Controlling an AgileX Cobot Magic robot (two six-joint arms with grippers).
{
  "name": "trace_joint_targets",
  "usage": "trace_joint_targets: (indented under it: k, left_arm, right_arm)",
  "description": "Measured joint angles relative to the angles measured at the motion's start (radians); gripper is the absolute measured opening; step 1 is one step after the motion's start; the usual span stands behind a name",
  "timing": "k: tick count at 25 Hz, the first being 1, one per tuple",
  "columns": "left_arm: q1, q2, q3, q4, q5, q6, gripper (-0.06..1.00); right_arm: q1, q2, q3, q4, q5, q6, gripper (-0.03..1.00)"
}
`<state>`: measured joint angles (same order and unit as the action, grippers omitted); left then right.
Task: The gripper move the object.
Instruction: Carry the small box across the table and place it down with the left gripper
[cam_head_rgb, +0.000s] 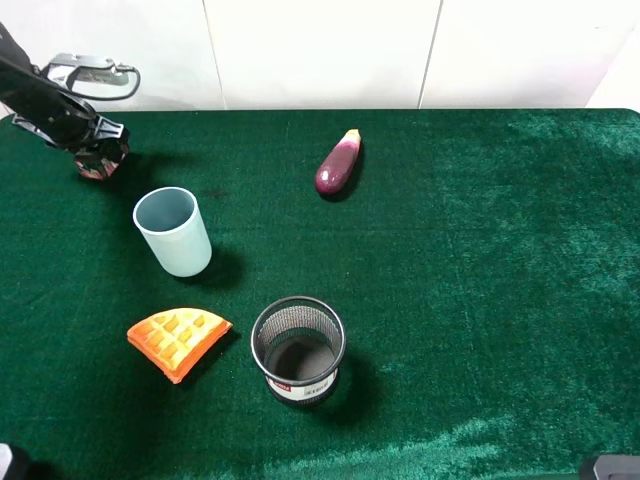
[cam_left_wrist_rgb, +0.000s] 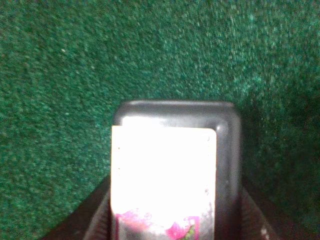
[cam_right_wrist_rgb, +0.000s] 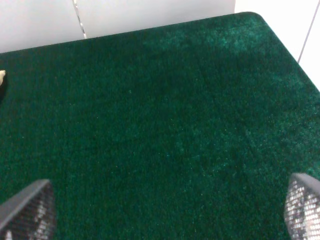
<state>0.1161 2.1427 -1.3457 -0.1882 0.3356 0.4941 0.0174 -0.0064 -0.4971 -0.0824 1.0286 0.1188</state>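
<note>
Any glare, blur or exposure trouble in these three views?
Left wrist: the box label is blown out to white and the frame is soft. Right wrist: the right claw shows blurred fingers at the frame edge. Exterior high: sharp, with soft shadows beside the cup and holder.

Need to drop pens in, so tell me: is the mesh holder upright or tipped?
Upright. The holder stands on its base on the table, round mouth facing up; its bare bottom shows inside, so it looks empty.
</note>
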Motion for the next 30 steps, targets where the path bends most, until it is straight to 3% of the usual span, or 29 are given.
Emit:
trace_joint_targets:
  k: [10, 30]
  left_arm:
    - [0.000, -0.085, -0.002, 0.001, 0.063, -0.006, 0.47]
    - [-0.009, -0.262, -0.008, 0.001, 0.300, -0.062, 0.47]
  right_arm:
    - [0.000, 0.000, 0.000, 0.000, 0.000, 0.000, 0.70]
    - [0.000, 0.000, 0.000, 0.000, 0.000, 0.000, 0.70]
